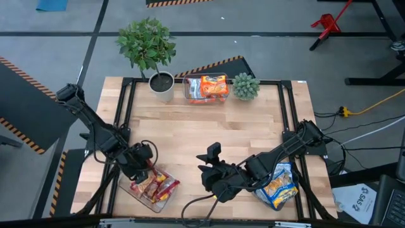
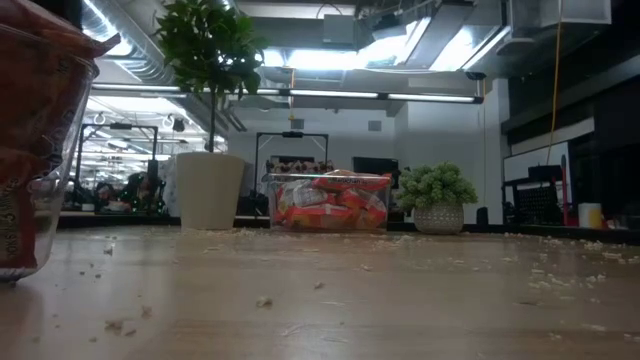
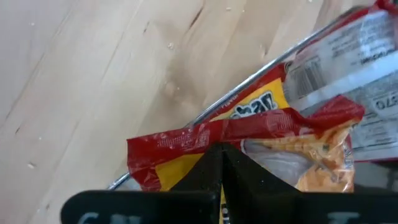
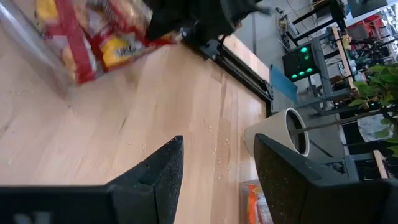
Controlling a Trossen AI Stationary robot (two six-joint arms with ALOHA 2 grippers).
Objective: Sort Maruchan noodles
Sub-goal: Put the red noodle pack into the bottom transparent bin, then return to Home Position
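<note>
A clear tub [image 1: 166, 197] at the table's near left holds several red Maruchan packets [image 1: 154, 185]; it also shows at the left of the low view [image 2: 40, 150]. My left gripper [image 1: 144, 168] is over that tub's far end, shut on a red-and-yellow packet [image 3: 261, 112]. My right gripper [image 1: 212, 172] is open and empty over bare wood near the table's near middle; its fingers stand apart in the right wrist view [image 4: 217, 165]. A blue and orange packet lies at the near right. A second tub [image 1: 206, 88] at the far edge holds orange packets. My left gripper pinches the red crimped end edge [image 3: 205, 134] of the red-and-yellow packet between its two shut fingers [image 3: 217, 171]. The fingers come from above, pointing down. The rest of the packet stretches away over the tub's rim [image 3: 249, 81] and the packets below; whether it is lifted clear I cannot tell.
A white pot with a leafy plant [image 1: 161, 85] and a small green plant [image 1: 245, 86] stand at the far edge beside the second tub. A black frame [image 1: 126, 95] runs along the table's sides. Bare wood [image 1: 209, 126] lies across the middle. Crumbs [image 2: 300, 300] dot the tabletop.
</note>
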